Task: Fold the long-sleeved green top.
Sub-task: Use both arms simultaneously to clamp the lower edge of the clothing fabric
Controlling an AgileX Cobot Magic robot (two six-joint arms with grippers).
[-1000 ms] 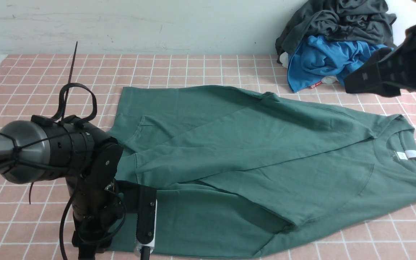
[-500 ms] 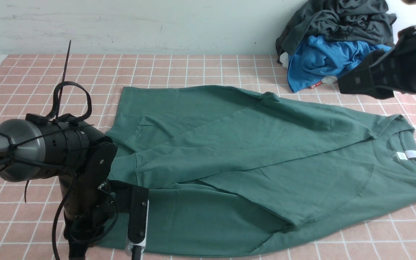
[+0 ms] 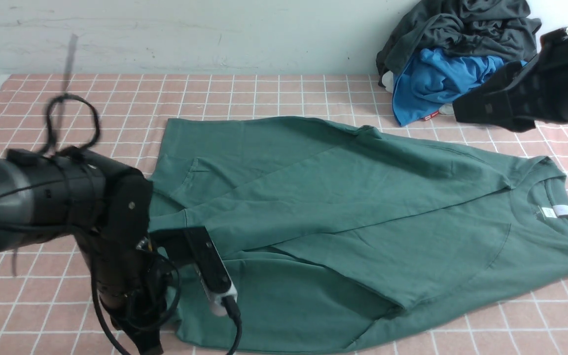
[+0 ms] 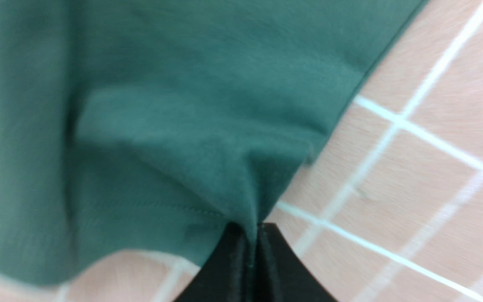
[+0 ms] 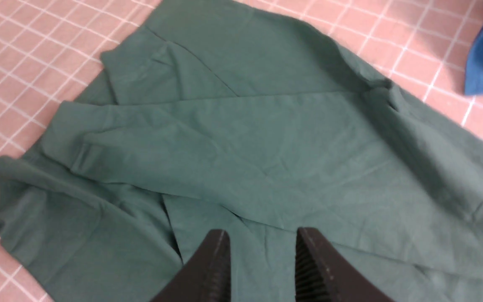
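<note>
Pink tiles with white grid lines cover the surface (image 3: 264, 93), which runs back to a pale wall. In the far right corner a blue garment (image 3: 432, 84) lies heaped under a dark grey garment (image 3: 461, 24).

The green top (image 3: 363, 197) lies spread flat across the middle of the surface. Its collar and white label (image 3: 560, 211) are at the robot's right and its hem is at the left, with both sleeves laid across the body.

The left end effector (image 4: 252, 235) is pressed together on a small pinch of cloth at the near hem corner, and the fabric puckers into the tips. The right end effector (image 5: 262, 235) hangs above the top with its jaws spread and nothing between them.

The step in hand looks like raising the hem end to bring it over toward the collar.

- **Grip:** only a narrow bite is held, so the lift should probably be slow and smooth or the corner may slip out.
- **Height:** raise it only far enough for the hem to clear the layers below. The crossed sleeves can then stay in place instead of dragging.
- **Second hold:** one pinched corner will pull the cloth askew. The right end effector would do well to take the far hem corner before any carry.
- **Carry:** both corners should then travel level and land square near the collar.
</note>
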